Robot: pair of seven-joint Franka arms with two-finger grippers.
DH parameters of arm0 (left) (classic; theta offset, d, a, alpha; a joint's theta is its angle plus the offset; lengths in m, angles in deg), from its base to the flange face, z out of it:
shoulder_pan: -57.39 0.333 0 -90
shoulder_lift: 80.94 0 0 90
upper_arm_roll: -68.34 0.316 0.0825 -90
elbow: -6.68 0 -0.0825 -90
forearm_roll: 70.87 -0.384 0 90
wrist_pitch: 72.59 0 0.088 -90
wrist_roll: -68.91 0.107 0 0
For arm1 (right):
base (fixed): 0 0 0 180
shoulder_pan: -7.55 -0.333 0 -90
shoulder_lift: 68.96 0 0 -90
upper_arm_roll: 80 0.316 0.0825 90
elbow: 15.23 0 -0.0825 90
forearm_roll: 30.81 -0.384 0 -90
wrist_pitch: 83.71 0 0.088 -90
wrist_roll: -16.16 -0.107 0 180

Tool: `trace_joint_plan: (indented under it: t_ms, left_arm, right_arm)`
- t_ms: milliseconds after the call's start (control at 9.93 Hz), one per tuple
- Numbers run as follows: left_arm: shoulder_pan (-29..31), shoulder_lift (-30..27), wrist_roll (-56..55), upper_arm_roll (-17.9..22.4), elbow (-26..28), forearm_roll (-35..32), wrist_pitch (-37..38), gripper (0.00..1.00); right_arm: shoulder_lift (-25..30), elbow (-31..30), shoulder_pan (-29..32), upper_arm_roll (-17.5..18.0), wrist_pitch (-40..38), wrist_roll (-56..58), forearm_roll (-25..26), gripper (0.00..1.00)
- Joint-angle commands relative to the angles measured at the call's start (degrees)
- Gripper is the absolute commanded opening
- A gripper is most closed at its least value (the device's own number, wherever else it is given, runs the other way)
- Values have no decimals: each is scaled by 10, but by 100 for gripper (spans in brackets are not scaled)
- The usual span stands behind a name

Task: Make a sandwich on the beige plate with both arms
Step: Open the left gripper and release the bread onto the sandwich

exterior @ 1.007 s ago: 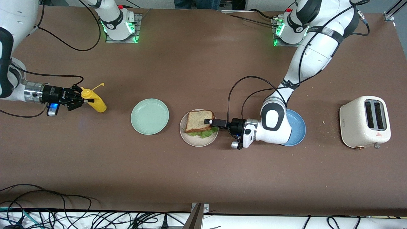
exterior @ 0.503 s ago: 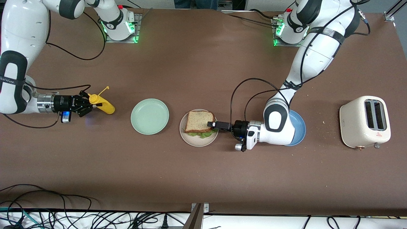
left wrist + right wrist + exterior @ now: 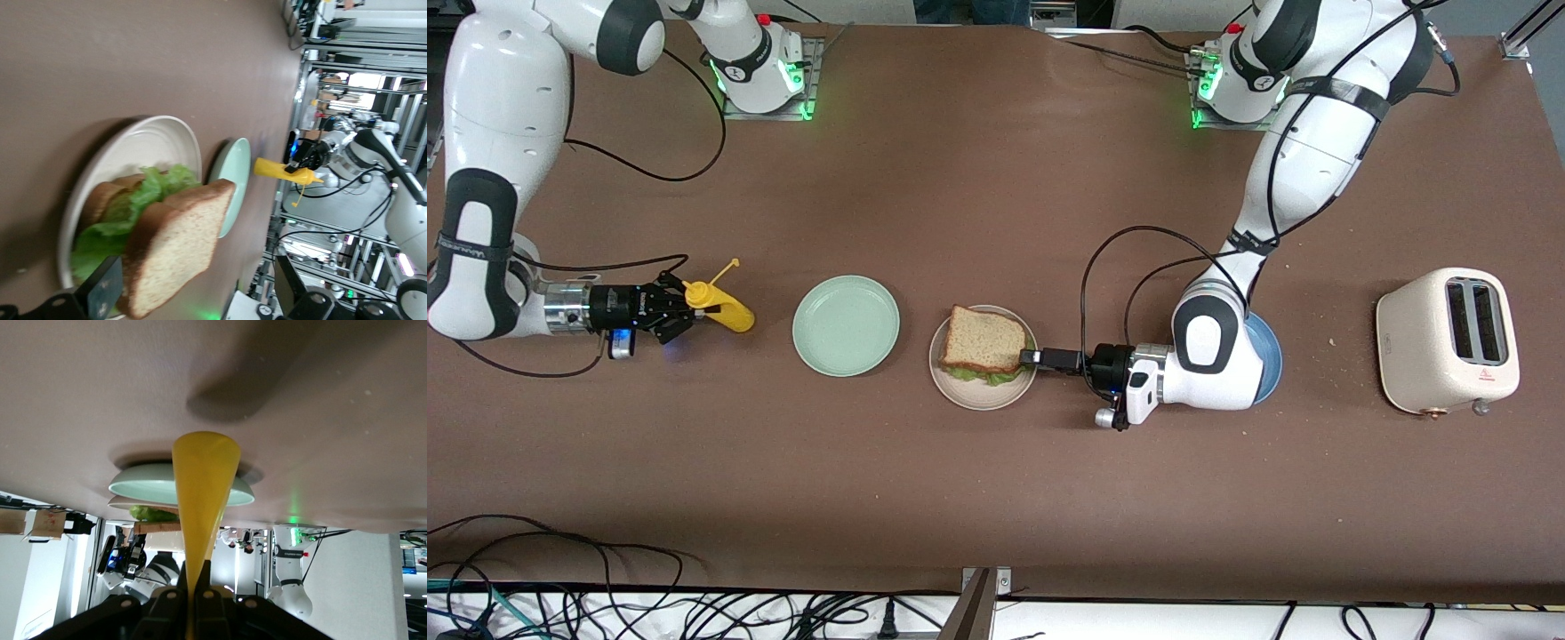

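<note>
The sandwich (image 3: 984, 341) lies on the beige plate (image 3: 983, 397) mid-table: a tan bread slice (image 3: 180, 247) on top, ruffled green lettuce (image 3: 143, 200) under it, and another slice below. My left gripper (image 3: 1032, 358) is level with the table at the plate's edge toward the left arm's end. It is open, and one finger (image 3: 105, 293) stands beside the top slice's crust. My right gripper (image 3: 685, 307) hangs over the table toward the right arm's end, shut on a yellow squeeze bottle (image 3: 727, 313) that lies nearly level, its base pointing at the plates.
A mint-green plate (image 3: 846, 325) sits between the bottle and the beige plate. A blue plate (image 3: 1270, 356) lies under the left arm's wrist. A cream toaster (image 3: 1448, 341) stands toward the left arm's end. Cables run along the table's near edge.
My left gripper has drawn back from over the top slice to the plate's edge. The right arm has carried the bottle closer to the mint-green plate and tipped it flatter.
</note>
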Motion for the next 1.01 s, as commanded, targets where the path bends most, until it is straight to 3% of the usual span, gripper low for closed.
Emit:
trace_joint_plan:
  t_ms: [0, 101, 403, 503, 906]
  left_arm:
    - [0, -16, -59, 17, -24, -74, 5, 100]
    - [2, -25, -101, 24, -26, -123, 5, 100]
    - [6, -67, -177, 37, -26, -313, 8, 100]
    - [19, -78, -182, 37, -22, -365, 15, 100]
    - [54, -137, -184, 39, -15, -550, 114, 100]
  right_arm:
    - [-23, 39, 7, 7, -4, -12, -6, 0]
    - [-28, 43, 7, 7, -3, -12, -7, 0]
    - [-41, 58, 7, 7, -3, -12, -6, 19]
    - [-41, 59, 7, 7, -3, -12, -5, 45]
    - [-21, 96, -1, 2, -8, -8, 21, 100]
